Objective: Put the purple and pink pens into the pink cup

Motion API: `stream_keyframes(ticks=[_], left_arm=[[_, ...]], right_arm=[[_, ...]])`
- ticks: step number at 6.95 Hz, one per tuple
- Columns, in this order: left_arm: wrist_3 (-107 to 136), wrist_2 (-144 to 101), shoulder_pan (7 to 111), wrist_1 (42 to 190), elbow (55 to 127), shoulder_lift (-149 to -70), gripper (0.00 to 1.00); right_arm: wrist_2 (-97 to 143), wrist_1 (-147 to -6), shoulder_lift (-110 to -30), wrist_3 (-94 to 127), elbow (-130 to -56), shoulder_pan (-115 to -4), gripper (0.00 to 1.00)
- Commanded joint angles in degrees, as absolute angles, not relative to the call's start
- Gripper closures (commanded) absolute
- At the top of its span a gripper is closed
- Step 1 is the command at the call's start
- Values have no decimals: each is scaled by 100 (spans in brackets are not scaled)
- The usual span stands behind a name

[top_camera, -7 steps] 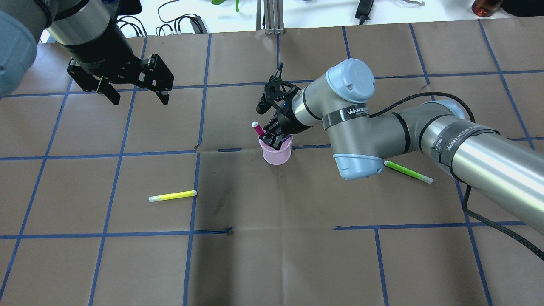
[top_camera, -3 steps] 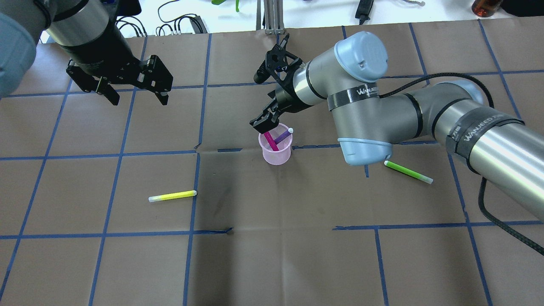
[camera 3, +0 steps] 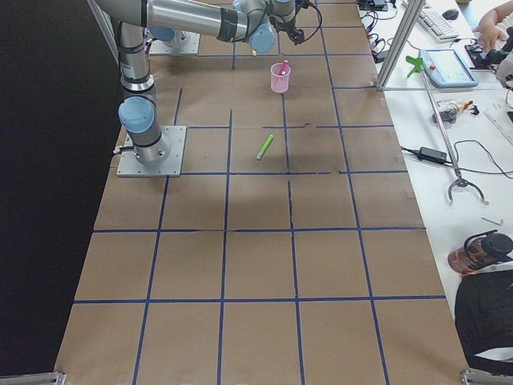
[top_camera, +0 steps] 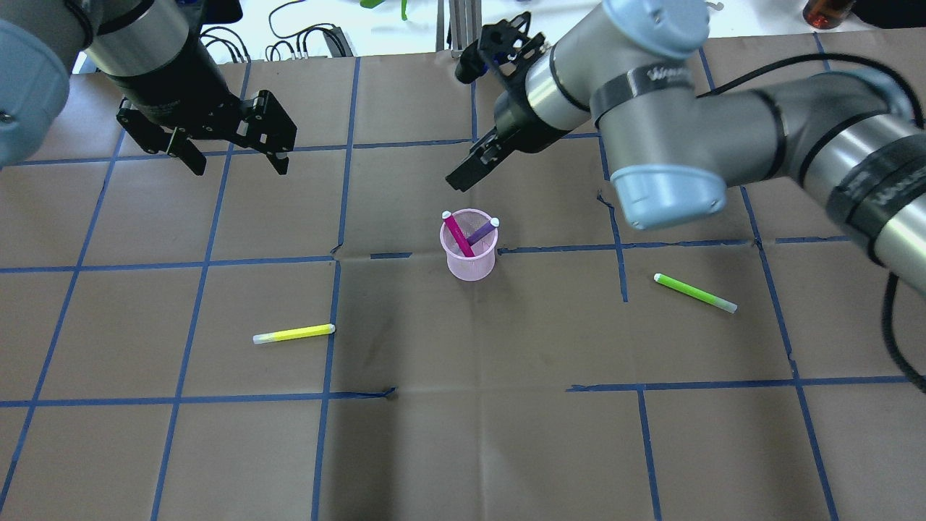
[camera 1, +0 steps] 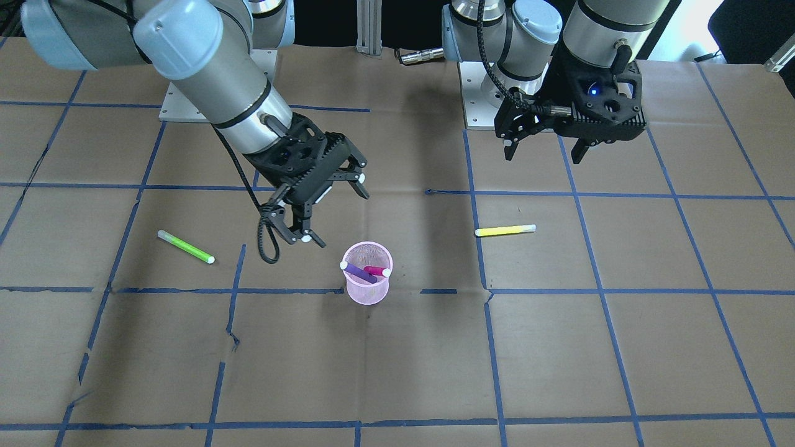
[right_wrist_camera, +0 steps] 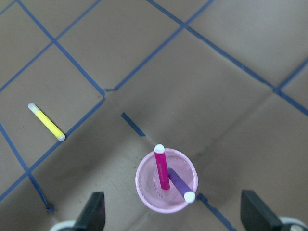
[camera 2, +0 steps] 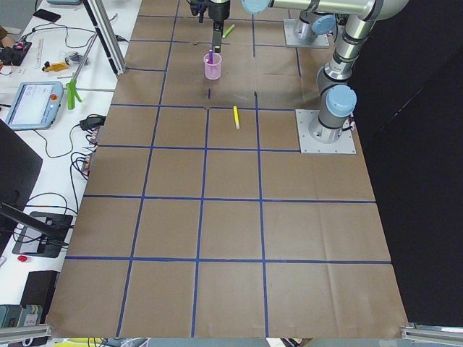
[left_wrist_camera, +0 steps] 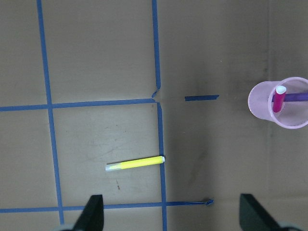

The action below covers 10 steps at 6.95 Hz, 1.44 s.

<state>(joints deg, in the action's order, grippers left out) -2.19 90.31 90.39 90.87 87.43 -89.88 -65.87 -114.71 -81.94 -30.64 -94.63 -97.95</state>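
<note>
Pink cup (top_camera: 470, 269) sits near raised right tool (camera 1: 341, 218), spread, empty; left tool (top_camera: 240, 172) spread, raised.

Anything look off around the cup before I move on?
Nothing serious. The pink cup stands upright, with the pink pen and purple pen leaning crossed inside. The yellow pen and green pen lie loose, apart from it. The blue tape is torn at a crossing near the cup.

1 each: cup (top_camera: 470, 267), pink pen (top_camera: 457, 235), purple pen (top_camera: 483, 231), yellow pen (top_camera: 294, 333), green pen (top_camera: 694, 292).
</note>
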Motion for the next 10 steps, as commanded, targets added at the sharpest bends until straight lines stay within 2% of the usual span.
stream_keyframes(ticks=[1, 4, 6, 10], left_arm=[[-255, 9018, 9035, 9070, 8745, -8991, 2], [-142, 9000, 9044, 9079, 8745, -8947, 2], [-141, 8982, 9044, 9088, 8754, -8939, 2], [-149, 9026, 9044, 9079, 8754, -8938, 2]], right_arm=[[-7710, -9490, -8428, -1887, -8800, -9126, 0], [-8506, -8081, -8578, 238, -8369, -8815, 0], [-8917, -7385, -8648, 562, -8096, -8833, 0], [-9053, -7986, -8877, 589, -8409, -8842, 1]])
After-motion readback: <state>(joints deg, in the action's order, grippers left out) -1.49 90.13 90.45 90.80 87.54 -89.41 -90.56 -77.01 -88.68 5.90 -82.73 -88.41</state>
